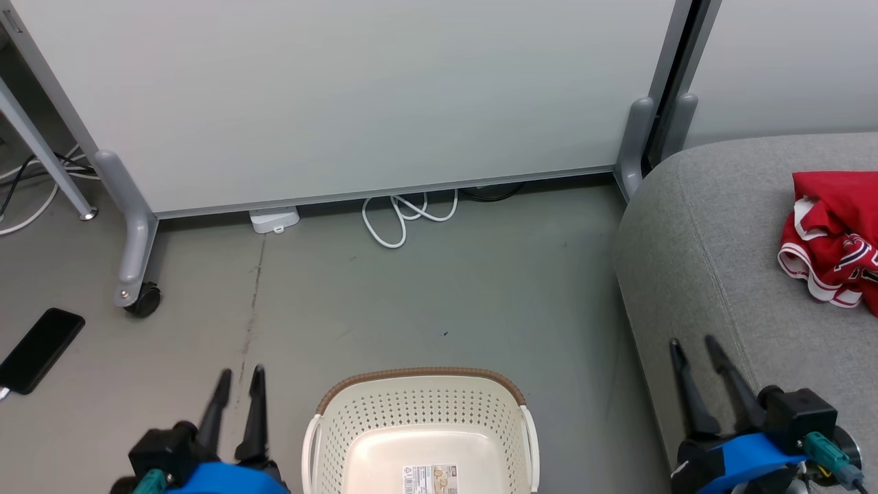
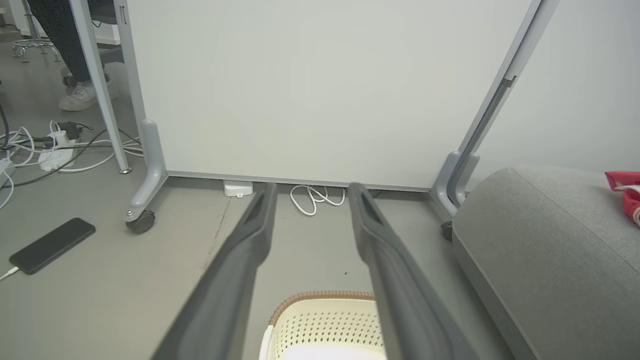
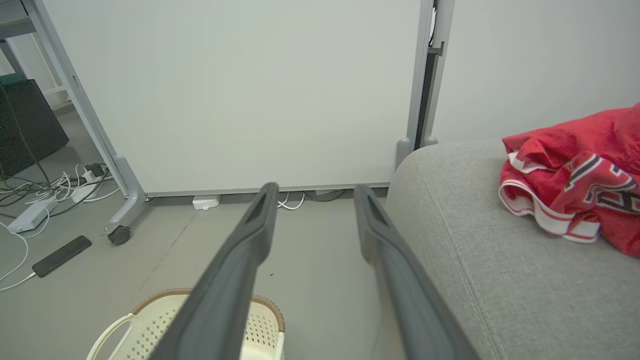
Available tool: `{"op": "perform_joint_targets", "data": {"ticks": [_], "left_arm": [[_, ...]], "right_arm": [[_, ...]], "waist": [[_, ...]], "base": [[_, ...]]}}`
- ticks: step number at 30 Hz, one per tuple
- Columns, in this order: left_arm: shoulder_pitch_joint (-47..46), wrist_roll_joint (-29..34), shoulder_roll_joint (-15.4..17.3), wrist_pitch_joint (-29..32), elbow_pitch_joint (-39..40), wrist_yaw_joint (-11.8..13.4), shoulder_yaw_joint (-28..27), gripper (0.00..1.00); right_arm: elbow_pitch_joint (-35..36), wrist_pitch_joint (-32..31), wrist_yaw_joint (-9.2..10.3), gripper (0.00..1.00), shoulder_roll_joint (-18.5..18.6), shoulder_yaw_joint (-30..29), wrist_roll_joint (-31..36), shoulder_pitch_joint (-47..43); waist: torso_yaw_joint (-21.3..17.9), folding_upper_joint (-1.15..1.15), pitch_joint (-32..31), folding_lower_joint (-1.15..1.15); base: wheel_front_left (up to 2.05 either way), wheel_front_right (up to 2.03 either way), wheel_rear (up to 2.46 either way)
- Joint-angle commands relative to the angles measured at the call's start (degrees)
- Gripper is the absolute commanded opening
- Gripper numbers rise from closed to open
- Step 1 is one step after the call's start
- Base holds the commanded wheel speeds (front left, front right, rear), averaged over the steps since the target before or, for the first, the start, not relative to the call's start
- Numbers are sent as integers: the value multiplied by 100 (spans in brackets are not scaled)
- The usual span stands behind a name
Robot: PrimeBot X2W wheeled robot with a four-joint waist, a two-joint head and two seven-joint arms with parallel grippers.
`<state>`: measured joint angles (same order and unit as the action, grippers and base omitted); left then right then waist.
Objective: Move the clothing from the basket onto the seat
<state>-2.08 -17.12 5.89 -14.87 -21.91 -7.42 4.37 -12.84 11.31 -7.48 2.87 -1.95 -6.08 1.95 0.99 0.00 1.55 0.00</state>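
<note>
Start from the seat (image 1: 693,261): its grey rounded corner lies ahead of your right gripper (image 1: 692,341) and toward its inner side in the head view, while it is well apart from your left gripper (image 1: 241,372), past the basket. The basket (image 1: 418,405) stands on the floor between the two grippers, just inside each and a little below their fingertips. The part of its bottom that shows carries a label (image 1: 429,478) and no fabric; its near end is cut off by the frame, so you cannot tell about that part. The clothing (image 1: 833,240) lies on top of the seat, ahead of the right gripper and out to its outer side, with the white-striped hem turned toward that gripper. It is a crumpled heap running off the picture's edge, so you cannot read a long axis from it. The right arm is plainly the nearer one to it, and the left would have to cross over the basket. Both grippers hover with their fingers parted and nothing between them. Judging by how things lie, the transfer looks done, so the coming move likely calls for no reach at all unless the basket's hidden near end holds something.
</note>
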Motion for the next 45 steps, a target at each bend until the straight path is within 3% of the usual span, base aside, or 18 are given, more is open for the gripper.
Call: {"op": "perform_joint_targets", "data": {"ticks": [1, 4, 23, 45], "left_arm": [[14, -15, -7, 11, -13, 0, -1, 0], [144, -58, -62, 36, -148, 0, -4, 0], [-12, -1892, -120, 556, 92, -2, -279, 0], [-149, -3575, -171, 1029, 309, -4, -525, 0]], "right_arm": [[-23, -7, 0, 0, -1, -6, -15, 0], [-181, -39, 0, 0, -7, -13, -70, -39], [-150, -466, 0, 0, -3, -122, -2178, 86], [-128, -862, -1, 0, 0, -224, -4105, 207]], "waist": [[0, 0, 0, 0], [0, 0, -1, 0], [-15, 0, -22, 0], [-33, 0, -46, 0]], "base": [[0, 0, 0], [0, 0, 0], [0, 0, 0], [0, 0, 0]]}}
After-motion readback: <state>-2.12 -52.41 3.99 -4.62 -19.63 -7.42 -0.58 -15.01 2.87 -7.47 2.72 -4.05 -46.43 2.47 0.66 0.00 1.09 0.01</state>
